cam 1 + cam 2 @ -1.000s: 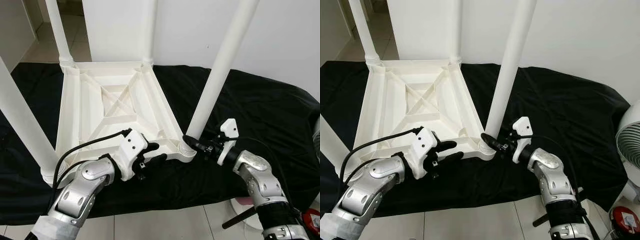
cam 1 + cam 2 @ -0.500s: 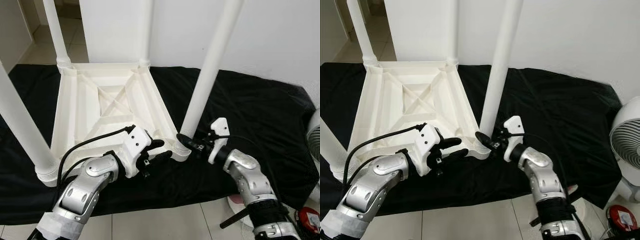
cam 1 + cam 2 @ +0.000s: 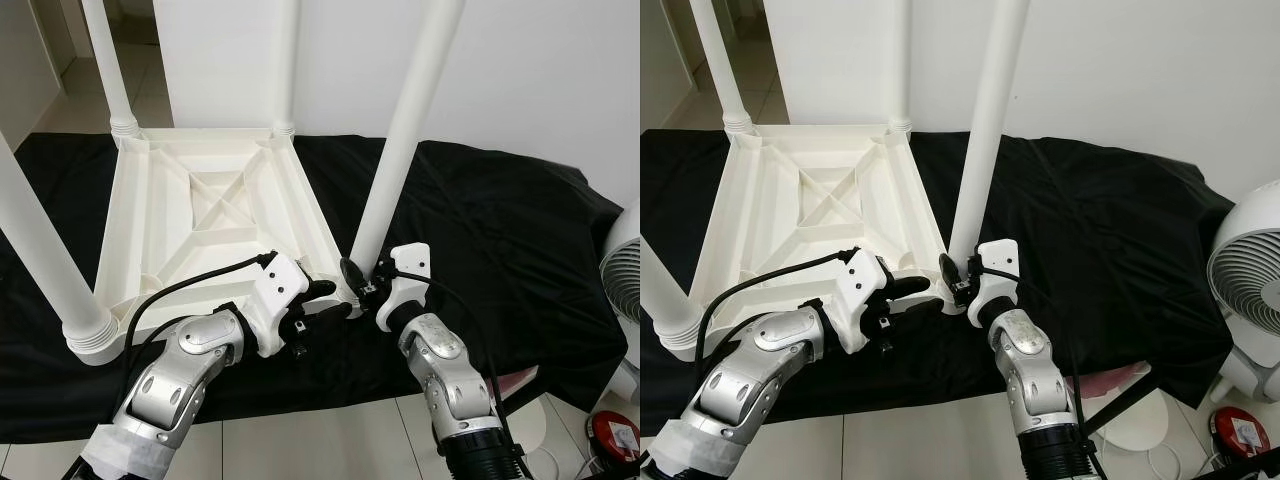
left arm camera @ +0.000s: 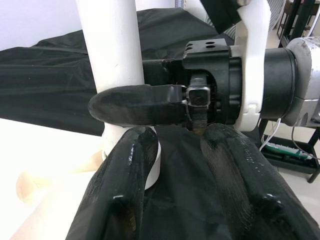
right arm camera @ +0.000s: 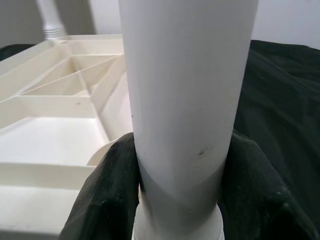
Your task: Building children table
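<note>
1. We see the white children table lying upside down on a black cloth that covers a low surface, with its four legs pointing up. We judge that the step in hand is fixing the near right leg into its corner socket.

2. The right end effector is at the base of this leg, with its two black fingers on both sides of the tube, pinching it just above the threaded collar.

3. The left end effector is near the same corner, just beside the near edge of the table. Its fingers are spread and hold nothing.

4. For the next move, we think the leg must be turned or pressed until it sits fully in the socket, while the left end effector steadies the frame so that it does not slide on the cloth.

5. The right wrist view shows what the head views do not: the fingers touch the leg on both sides.

6. The left wrist view shows the gap between the left fingers and the right finger across the leg base.

7. The head views alone show the other three legs and a white fan at the far right.
</note>
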Robot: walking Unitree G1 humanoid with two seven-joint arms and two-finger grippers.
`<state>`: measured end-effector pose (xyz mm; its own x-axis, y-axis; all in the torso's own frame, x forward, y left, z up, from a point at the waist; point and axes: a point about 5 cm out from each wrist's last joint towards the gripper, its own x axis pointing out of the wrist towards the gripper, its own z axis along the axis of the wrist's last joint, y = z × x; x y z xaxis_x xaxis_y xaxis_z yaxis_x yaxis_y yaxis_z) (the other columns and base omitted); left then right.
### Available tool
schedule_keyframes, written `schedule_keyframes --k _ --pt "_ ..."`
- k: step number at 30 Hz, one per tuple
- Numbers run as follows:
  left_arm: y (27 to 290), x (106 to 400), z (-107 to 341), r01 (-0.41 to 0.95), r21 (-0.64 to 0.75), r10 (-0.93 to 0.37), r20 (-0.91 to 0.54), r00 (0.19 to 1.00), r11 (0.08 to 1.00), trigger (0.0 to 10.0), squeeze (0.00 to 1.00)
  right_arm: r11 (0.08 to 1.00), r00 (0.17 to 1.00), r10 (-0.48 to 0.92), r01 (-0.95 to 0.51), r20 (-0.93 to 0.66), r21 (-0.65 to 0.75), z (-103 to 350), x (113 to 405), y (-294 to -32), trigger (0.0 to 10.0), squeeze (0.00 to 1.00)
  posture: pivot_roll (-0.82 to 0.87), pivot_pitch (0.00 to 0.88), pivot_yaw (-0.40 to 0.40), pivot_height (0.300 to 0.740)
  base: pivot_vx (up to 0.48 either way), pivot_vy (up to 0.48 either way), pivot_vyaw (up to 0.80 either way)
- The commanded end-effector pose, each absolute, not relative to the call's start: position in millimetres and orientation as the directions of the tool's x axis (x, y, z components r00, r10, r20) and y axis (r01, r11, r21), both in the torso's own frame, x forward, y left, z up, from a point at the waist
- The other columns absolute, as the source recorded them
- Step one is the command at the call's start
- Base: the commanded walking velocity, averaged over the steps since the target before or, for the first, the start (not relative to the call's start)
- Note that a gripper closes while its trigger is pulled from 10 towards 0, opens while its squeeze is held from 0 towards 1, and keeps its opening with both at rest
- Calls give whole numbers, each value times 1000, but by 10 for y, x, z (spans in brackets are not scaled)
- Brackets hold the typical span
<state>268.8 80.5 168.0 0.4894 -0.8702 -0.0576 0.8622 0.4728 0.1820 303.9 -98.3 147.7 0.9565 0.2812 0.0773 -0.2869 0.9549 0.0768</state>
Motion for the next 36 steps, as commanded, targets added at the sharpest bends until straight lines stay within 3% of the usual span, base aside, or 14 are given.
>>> schedule_keyframes --k 1,10,11,21,22,31,36 --pt "769 2693 1679 877 183 -885 -63 461 444 10000 0 979 984 175 -179 44 97 1441 3030 -1019 10000 0 57 12 -85 740 0 0 0" --pt "764 2690 1682 879 185 -887 -61 457 440 10000 0 973 980 193 -199 57 122 1477 3015 -970 10000 0 58 5 -83 740 0 0 0" --pt "762 2685 1682 879 186 -888 -60 456 438 10000 0 969 976 206 -213 69 121 1494 3012 -980 10000 1000 59 5 -83 740 0 0 0" --pt "744 2685 1683 881 184 -890 -58 452 435 10000 0 947 945 319 -322 74 18 1506 2957 -1150 10000 1000 59 2 -82 740 0 0 0" --pt "744 2684 1684 882 185 -891 -58 451 434 10000 0 940 938 340 -341 70 2 1499 2949 -1173 10000 0 59 2 -82 740 0 0 0" --pt "751 2701 1698 881 188 -891 -58 451 434 10000 0 812 820 572 -562 28 -160 1511 2954 -1276 10000 0 56 2 -73 740 0 0 0" --pt "754 2710 1703 882 188 -891 -58 449 432 10000 0 760 773 634 -621 10 -192 1527 2985 -1303 10000 0 49 9 -63 740 0 0 0"
